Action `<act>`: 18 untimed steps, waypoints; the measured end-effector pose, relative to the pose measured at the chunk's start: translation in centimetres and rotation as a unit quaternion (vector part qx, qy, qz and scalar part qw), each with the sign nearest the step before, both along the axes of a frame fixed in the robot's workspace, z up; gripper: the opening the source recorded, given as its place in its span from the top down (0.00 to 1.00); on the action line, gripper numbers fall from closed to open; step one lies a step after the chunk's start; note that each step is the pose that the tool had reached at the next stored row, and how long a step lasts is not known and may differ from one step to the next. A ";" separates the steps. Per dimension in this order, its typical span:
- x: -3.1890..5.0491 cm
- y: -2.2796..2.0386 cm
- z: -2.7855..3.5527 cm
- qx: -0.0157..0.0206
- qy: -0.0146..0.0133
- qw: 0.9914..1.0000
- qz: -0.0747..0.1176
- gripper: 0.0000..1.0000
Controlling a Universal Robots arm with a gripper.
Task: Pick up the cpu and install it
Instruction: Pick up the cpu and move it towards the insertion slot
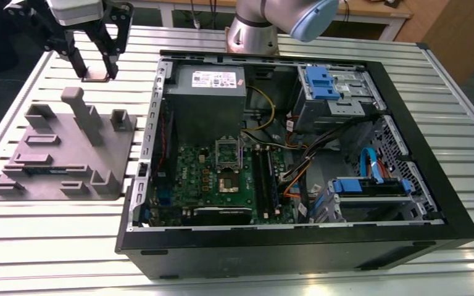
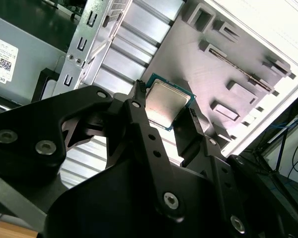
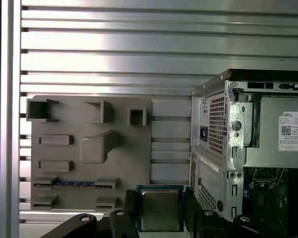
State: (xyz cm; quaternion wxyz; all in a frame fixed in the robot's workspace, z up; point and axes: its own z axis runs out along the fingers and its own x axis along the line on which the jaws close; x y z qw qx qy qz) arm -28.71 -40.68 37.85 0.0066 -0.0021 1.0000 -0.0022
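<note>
Silver-grey metal shows on the top of the cpu (image 2: 167,101), a thin square chip with a green edge. It is pinched on two opposite sides between the black fingers (image 2: 144,129) of the tool (image 3: 160,202). In the exterior view the tool hangs above the slatted aluminium worktop (image 1: 56,246), over the far end of the grey moulded parts holder (image 1: 60,148) at that view's left. The cpu is clear of both holder and worktop. The open black computer case (image 1: 434,185) lies on the worktop just beside the holder, toward the exterior view's right. Inside it the green motherboard (image 1: 212,179) is exposed, and the grey power supply (image 1: 208,92) with its white label sits at the case's far end.
</note>
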 end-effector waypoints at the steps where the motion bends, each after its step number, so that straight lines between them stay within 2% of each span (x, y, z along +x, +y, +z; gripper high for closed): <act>1: 0.03 0.00 0.00 0.000 0.000 1.000 0.000 0.53; 18: 0.46 0.00 0.00 0.000 0.000 1.000 0.000 0.53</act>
